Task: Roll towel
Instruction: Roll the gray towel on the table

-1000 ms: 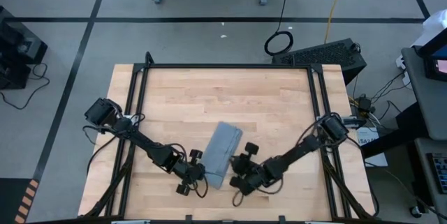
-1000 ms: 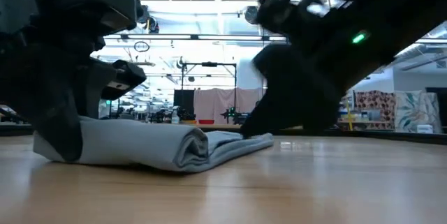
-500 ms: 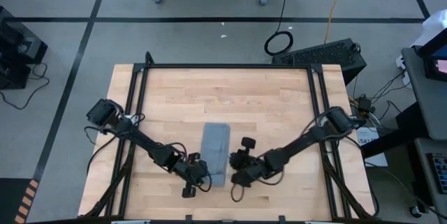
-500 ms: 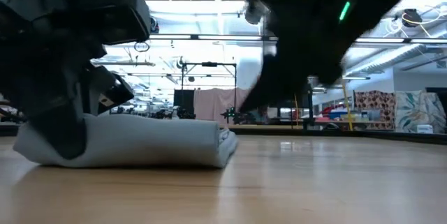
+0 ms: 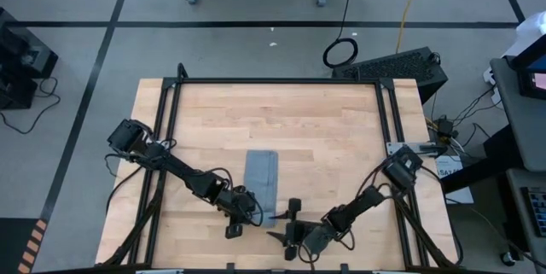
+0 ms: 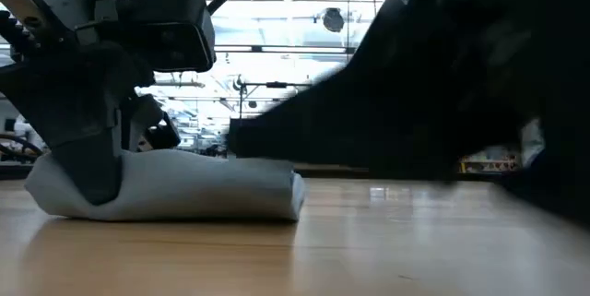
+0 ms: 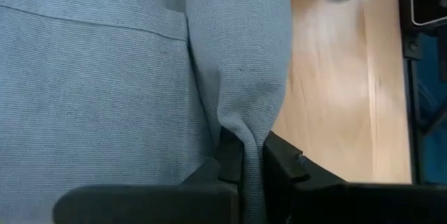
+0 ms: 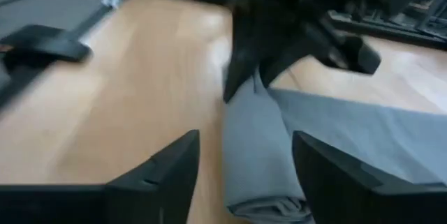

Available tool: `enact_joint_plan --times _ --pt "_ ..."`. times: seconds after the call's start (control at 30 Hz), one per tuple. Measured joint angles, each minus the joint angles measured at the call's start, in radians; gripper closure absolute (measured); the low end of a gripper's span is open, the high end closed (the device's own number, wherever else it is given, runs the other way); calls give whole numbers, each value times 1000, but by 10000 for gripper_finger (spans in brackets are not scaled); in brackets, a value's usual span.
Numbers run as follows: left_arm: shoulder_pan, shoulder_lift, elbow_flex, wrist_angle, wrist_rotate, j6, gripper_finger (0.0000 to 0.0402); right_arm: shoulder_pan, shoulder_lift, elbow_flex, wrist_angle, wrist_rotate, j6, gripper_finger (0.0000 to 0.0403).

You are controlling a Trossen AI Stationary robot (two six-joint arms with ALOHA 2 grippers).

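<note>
The right end effector [image 5: 288, 233] has pulled back toward the lower frame edge, fingers spread; the left end effector [image 5: 253, 213] pinches the towel [image 5: 262, 180], lower centre of the tabletop [image 5: 324, 129]. Rolling evenly needs both ends gripped.

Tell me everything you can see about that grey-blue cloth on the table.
The towel is plain grey-blue woven cloth with a stitched hem, folded into a narrow strip lying flat on the wooden table, near its front edge. Its near end bulges in soft folds. The left gripper pinches that end; the right gripper is open just short of it, not touching.
</note>
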Motion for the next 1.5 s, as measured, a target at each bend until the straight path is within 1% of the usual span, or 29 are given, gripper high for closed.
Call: enact_joint_plan --times 0.1,0.2,0.27,0.37,0.47,0.6,0.7,0.83,0.93,1.03,1.1,1.13,1.17,1.23,1.3,1.4,1.5 --pt "12 0 0 0 21 0 377 -19 52 27 -3 6 5 172" --pt "23 0 0 0 29 0 377 -34 59 40 -4 -7 12 173" --pt "28 0 0 0 29 0 377 -43 61 40 -21 -17 41 185" --pt "34 0 0 -1 30 2 377 -54 61 40 -43 -50 88 214" --pt "34 0 1 -2 30 11 377 -69 59 41 -93 -91 193 244" --pt "32 -1 1 -3 15 57 369 -83 55 44 -129 -126 288 271" --pt "14 -2 1 -4 -23 102 342 -87 54 44 -133 -146 333 291" --pt "-5 -8 1 -26 -31 146 282 -87 55 44 -139 -164 390 323" --pt "-11 -41 2 -121 -34 162 231 -87 56 44 -147 -175 433 345" --pt "-9 -106 2 -247 -39 160 183 -87 56 44 -156 -180 459 360" --pt "-18 -153 2 -295 -84 159 159 -88 56 44 -158 -183 475 366" --pt "-30 -174 2 -299 -124 159 150 -88 56 44 -159 -184 484 368" --pt "-50 -192 2 -293 -171 167 143 -89 57 44 -160 -185 494 369" --pt "-103 -209 2 -243 -297 218 135 -89 57 44 -163 -184 514 369" --pt "-164 -202 2 -190 -406 258 133 -89 57 44 -167 -183 537 369" --pt "-238 -155 2 -126 -470 320 132 -89 56 43 -169 -182 573 370" --pt "-282 -102 1 -126 -606 322 132 -94 55 43 -167 -181 612 370"
